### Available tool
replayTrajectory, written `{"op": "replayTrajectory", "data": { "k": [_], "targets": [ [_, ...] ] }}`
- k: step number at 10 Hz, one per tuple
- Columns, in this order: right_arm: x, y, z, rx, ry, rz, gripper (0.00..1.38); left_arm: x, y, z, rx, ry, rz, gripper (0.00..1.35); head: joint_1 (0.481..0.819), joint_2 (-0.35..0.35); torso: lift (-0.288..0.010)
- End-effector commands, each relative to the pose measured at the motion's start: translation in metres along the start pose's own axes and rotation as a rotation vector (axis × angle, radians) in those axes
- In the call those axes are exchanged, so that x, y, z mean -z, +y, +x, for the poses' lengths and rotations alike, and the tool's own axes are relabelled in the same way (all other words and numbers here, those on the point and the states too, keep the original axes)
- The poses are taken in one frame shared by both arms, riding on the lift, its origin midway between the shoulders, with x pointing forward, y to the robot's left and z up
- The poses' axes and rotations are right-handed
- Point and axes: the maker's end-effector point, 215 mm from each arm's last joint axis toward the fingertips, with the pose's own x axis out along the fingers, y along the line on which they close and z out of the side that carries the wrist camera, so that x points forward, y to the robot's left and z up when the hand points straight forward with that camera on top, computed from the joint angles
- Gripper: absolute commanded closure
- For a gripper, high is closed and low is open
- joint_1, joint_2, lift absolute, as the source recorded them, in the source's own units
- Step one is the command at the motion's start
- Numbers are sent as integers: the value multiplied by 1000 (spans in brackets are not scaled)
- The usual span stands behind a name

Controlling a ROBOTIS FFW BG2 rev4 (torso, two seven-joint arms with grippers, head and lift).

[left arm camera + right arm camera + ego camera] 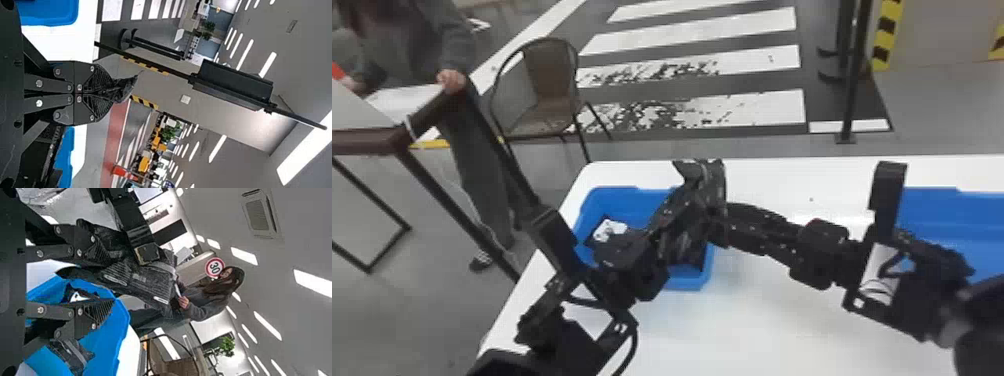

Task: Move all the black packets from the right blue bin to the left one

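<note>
Over the left blue bin (pixel 644 196), my left gripper (pixel 668 216) and my right gripper (pixel 721 223) face each other, a black packet (pixel 710 186) between them. In the left wrist view, the left gripper (pixel 112 93) is shut on a crumpled black packet end (pixel 126 87). The right gripper (pixel 112 277) stands open in the right wrist view, the large black packet (pixel 143 281) close beside its fingers, partly between them. Inside the left bin lie a packet with a white label (pixel 610 230) and another black packet (pixel 73 354). The right blue bin (pixel 959 220) is partly behind the right arm.
Both bins stand on a white table (pixel 772 320), whose left edge slants past the left bin. Beyond it are a chair (pixel 547 95) and a dark-framed stand (pixel 367 141). A black post (pixel 852 85) rises behind the table.
</note>
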Motion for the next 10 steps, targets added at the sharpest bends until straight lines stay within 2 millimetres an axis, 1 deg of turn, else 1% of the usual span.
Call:
{"op": "replayTrajectory", "data": {
  "k": [1,2,3,4,5,6,7,8,9,10],
  "targets": [
    [-4,-12,-10,30,-27,11,13,-15,17,-3,-45,-35,51,1214,695,310,-140],
    [-7,-24,-23,64,-56,28,104,-32,43,-9,-134,-72,128,1214,695,310,-140],
    [-13,-39,-40,102,-91,40,107,-39,78,-16,-236,-82,218,1214,695,318,-140],
    [-20,-49,-53,133,-116,35,107,-26,110,-14,-285,-88,223,1214,695,329,-140],
    [-27,-55,-60,149,-132,25,107,-24,134,-19,-358,-99,280,1214,695,330,-140],
    [-35,-57,-63,156,-144,11,107,-28,153,-22,-431,-114,372,1214,695,335,-140],
    [-39,-57,-64,157,-153,6,107,-21,172,-17,-464,-138,416,1213,695,347,-140],
    [-41,-57,-64,156,-156,3,107,-7,185,-14,-474,-150,391,984,695,350,-140],
    [-45,-59,-69,166,-173,-7,107,2,183,-18,-460,-146,358,412,695,350,-140],
    [-52,-67,-81,194,-195,-17,107,7,173,-16,-422,-145,350,44,695,350,-140]
  ]
}}
